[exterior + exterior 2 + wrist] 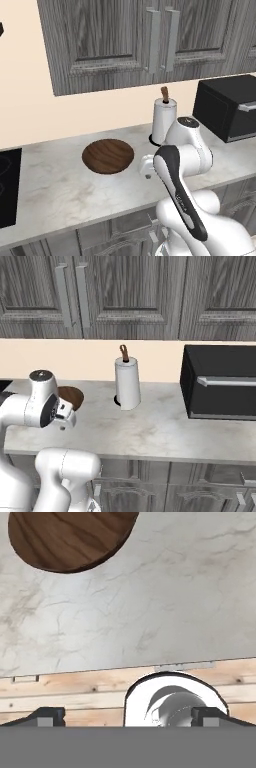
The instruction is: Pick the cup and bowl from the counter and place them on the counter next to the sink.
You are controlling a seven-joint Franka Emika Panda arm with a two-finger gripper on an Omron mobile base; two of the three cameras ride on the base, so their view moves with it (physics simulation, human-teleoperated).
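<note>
Round shallow dark brown wood-grain bowl (108,156) sits on the pale grey-white marbled stone table (55,185), about mid-depth, between the black glass cooktop (9,185) at the table's left end and the tall white canister with a brown stick (163,121) near the back edge. Black toaster (230,107) stands toward the right end, well apart from the bowl. Small green cup can't be made out from here, nor the sink.

White arm's gripper (127,718) hangs over the table's front edge, pointing down; in the hand view the two dark fingertips (47,716) sit far apart at the bottom, so jaws are wide and holding nothing. Bowl rim (70,537) is at the far top left of that view, not between the fingers, not touching. Pale wood floor (75,689) shows past the table's front edge.

Judged step: the start of the bowl pick, approach not yet made; nothing placed so far.

Next move likely calls for pushing the gripper away from the front edge toward the bowl, centring one finger over the near rim, dropping so the rim wall sits between the jaws, then closing. Shallow, wide bowl: an edge pinch is the only option, and it could tilt on lift.
</note>
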